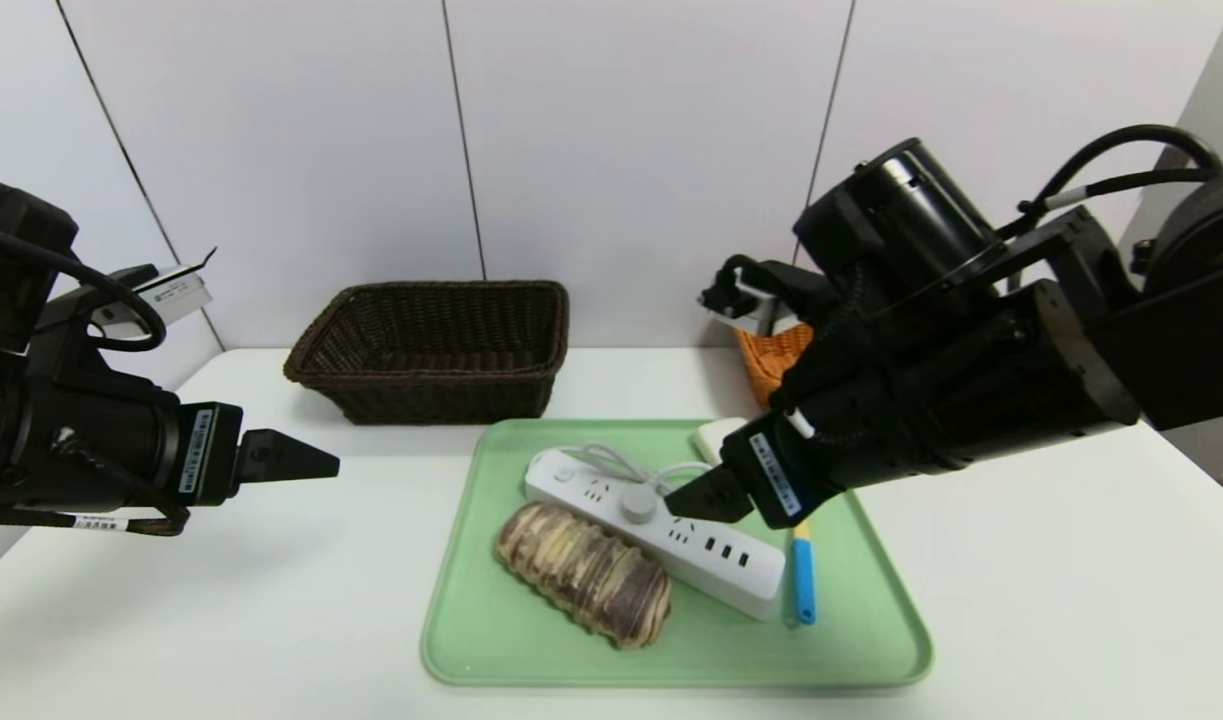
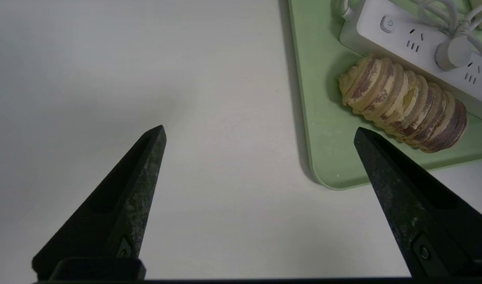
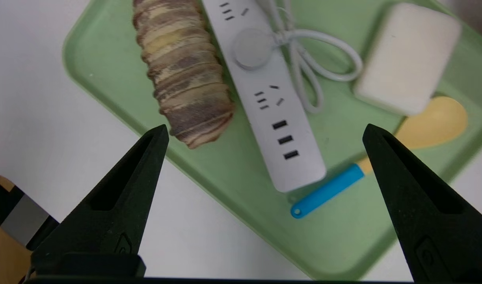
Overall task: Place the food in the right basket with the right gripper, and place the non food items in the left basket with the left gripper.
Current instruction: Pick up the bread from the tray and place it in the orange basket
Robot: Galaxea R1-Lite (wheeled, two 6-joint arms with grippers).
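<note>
Risky bit: the loaf (image 1: 583, 574) lies touching the power strip (image 1: 661, 531) on the green tray (image 1: 471, 640). The right gripper (image 3: 264, 134) hangs over that tray, jaws wide and empty, so it could easily catch the strip too. The left gripper (image 2: 258, 132), jaws wide too, waits off the tray's left edge.

Robot lab (prob. test bench), bare white table (image 1: 1021, 600), plain panelled wall (image 1: 621, 150)

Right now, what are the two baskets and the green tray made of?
The dark brown basket looks like woven wicker: you can see crossing strands in its walls. The orange basket, mostly hidden behind the right arm, shows the same weave. The green tray looks like smooth matte plastic, with rounded moulded edges.
</note>
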